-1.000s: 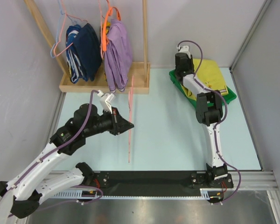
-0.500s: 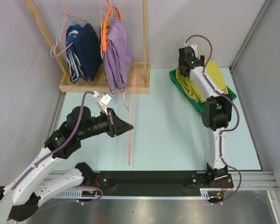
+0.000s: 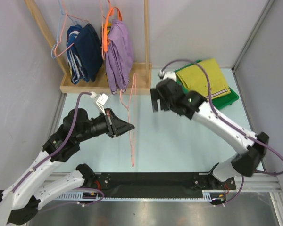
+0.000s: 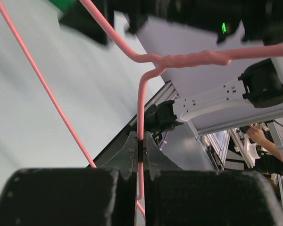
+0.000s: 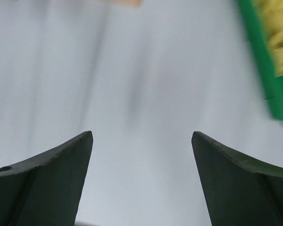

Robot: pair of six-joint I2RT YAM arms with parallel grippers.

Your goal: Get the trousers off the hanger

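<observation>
Okay, my left gripper (image 4: 140, 143) pinches the thin pale-pink wire hanger (image 4: 140, 108), right gripper (image 5: 141, 141) gapes empty near it; swinging across could knock the wire loose.

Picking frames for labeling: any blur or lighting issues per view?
Top view: sharp, evenly lit, soft shadows. Left wrist: hanger crisp, table behind it streaked. Right wrist: table and green tray smeared, only the fingers crisp.
</observation>
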